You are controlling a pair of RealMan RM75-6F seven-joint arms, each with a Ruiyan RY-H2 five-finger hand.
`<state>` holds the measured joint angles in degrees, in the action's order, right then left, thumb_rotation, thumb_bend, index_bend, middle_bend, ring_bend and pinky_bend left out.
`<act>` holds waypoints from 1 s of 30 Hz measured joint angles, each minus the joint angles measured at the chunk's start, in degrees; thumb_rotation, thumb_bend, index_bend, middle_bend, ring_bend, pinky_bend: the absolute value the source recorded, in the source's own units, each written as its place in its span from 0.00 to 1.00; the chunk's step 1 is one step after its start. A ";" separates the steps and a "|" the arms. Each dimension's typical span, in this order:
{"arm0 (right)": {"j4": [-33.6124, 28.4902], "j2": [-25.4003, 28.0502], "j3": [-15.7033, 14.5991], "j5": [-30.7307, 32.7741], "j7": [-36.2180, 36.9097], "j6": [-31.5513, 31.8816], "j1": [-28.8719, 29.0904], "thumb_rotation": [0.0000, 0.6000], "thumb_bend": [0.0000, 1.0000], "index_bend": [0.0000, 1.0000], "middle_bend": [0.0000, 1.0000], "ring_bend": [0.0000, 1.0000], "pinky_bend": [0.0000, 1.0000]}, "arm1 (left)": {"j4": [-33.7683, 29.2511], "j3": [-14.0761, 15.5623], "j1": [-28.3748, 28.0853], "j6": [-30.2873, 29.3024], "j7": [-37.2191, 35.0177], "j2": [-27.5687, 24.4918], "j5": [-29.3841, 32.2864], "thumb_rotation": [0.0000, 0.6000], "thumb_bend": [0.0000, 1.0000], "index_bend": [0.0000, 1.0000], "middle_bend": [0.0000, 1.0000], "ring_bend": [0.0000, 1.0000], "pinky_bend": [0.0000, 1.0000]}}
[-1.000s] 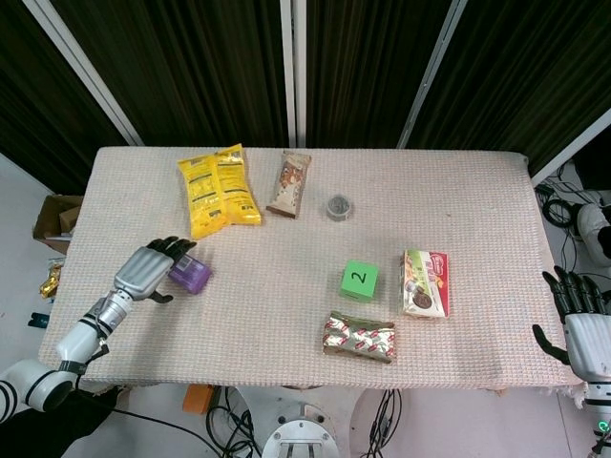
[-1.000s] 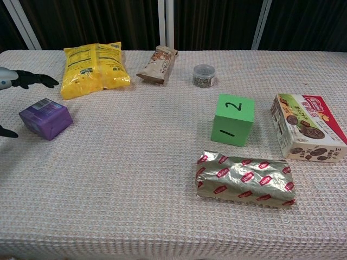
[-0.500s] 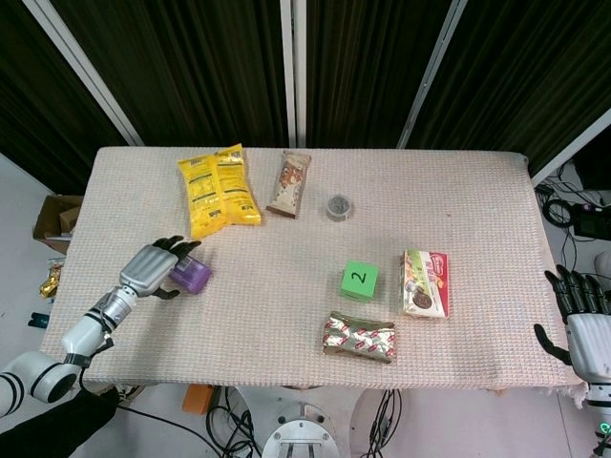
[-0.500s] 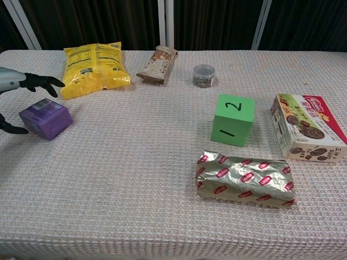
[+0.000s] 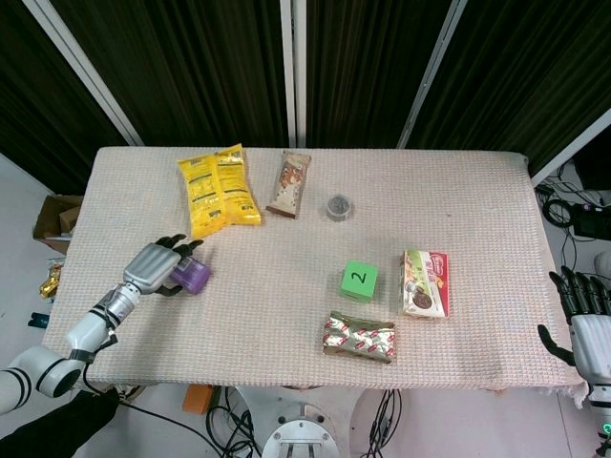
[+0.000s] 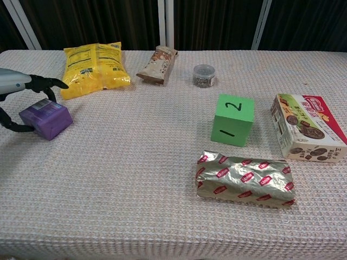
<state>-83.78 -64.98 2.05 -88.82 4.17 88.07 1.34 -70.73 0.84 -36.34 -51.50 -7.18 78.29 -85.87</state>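
Apparently early in the work, to judge by the left side of both views. Lower left of the head view: left hand (image 5: 153,265) cupped around the purple box (image 5: 191,277), fingers reaching past its far side and thumb curled round its near side. Same in the chest view at the left edge, with the left hand (image 6: 21,89) bracketing the purple box (image 6: 46,119) from behind and from the front. Hard to tell whether closed firmly on it or only wrapped loosely about it. Lying flat on the table (image 5: 286,248), not raised, so by the look of it reached and enclosed but not yet lifted or carried anywhere.

Further right, nothing touched. Upper left of centre: yellow snack bag (image 5: 218,189), then a brown snack bar (image 5: 289,183) and a small round tin (image 5: 339,205) just beside it. Right of centre: green cube (image 5: 358,279) marked with a 2, a foil pack (image 5: 360,337) below it near the front edge, and a biscuit box (image 5: 425,283) beside the cube.

Far lower right, off the table's corner: right hand (image 5: 584,320), fingers spread and upright, holding nothing, well apart from every item.
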 measured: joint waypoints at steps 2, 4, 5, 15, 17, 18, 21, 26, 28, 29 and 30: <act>0.04 -0.03 0.01 -0.05 -0.01 0.03 0.01 1.00 0.24 0.00 0.00 0.00 0.00 | -0.05 -0.03 0.03 -0.13 -0.54 0.03 -0.01 1.00 0.25 0.10 0.42 0.10 0.19; 0.10 -0.04 0.01 -0.01 0.00 0.01 0.00 1.00 0.24 0.00 0.00 0.00 0.00 | -0.14 -0.01 0.05 -0.25 -1.53 0.04 -0.10 1.00 0.26 0.10 0.49 0.12 0.19; 0.15 -0.04 0.01 0.07 0.03 -0.04 -0.01 1.00 0.24 0.00 0.00 0.00 0.00 | -0.16 0.01 0.06 -0.36 -1.97 0.05 -0.19 1.00 0.26 0.11 0.51 0.14 0.19; 0.59 -0.19 0.04 0.22 0.41 -0.13 -0.06 1.00 0.24 0.00 0.00 0.00 0.00 | -2.26 -0.56 0.51 -3.02 1.67 -1.92 -0.42 1.00 0.26 0.14 0.66 0.24 0.19; 0.71 -0.26 0.04 0.28 0.56 -0.23 -0.04 1.00 0.24 0.00 0.00 0.00 0.00 | -3.34 -0.90 0.84 -4.34 5.10 -2.64 -0.30 1.00 0.26 0.14 0.68 0.26 0.19; 0.79 -0.32 0.04 0.28 0.63 -0.26 -0.03 1.00 0.24 0.00 0.00 0.00 0.00 | -4.09 -1.14 1.12 -5.42 7.96 -3.09 -0.24 1.00 0.26 0.14 0.69 0.27 0.19; 1.12 -0.52 -0.05 0.22 0.87 -0.37 -0.02 1.00 0.24 0.00 0.00 0.00 0.00 | -5.83 -1.63 2.01 -8.40 17.11 -3.95 -0.11 1.00 0.26 0.14 0.70 0.29 0.19; 1.85 -0.88 -0.20 0.22 1.46 -0.49 -0.08 1.00 0.24 0.00 0.00 0.00 0.00 | -7.88 -1.87 3.83 -13.79 36.29 -4.21 -0.64 1.00 0.26 0.16 0.72 0.32 0.18; 2.04 -0.93 -0.24 0.22 1.61 -0.48 -0.13 1.00 0.24 0.00 0.00 0.00 0.00 | -7.95 -1.80 4.85 -16.71 45.04 -3.56 -1.39 1.00 0.26 0.16 0.73 0.33 0.17; 2.12 -0.93 -0.26 0.22 1.68 -0.46 -0.16 1.00 0.24 0.00 0.00 0.00 0.00 | -7.82 -1.74 5.34 -18.00 48.55 -3.12 -1.76 1.00 0.26 0.16 0.74 0.33 0.17; 2.18 -0.93 -0.27 0.24 1.74 -0.44 -0.20 1.00 0.24 0.00 0.00 0.00 0.00 | -7.50 -1.60 6.03 -19.66 52.79 -2.34 -2.29 1.00 0.26 0.16 0.74 0.33 0.17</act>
<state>-81.60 -65.91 1.78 -88.58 5.91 87.63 1.14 -78.22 -0.76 -30.31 -71.17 45.61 75.95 -88.16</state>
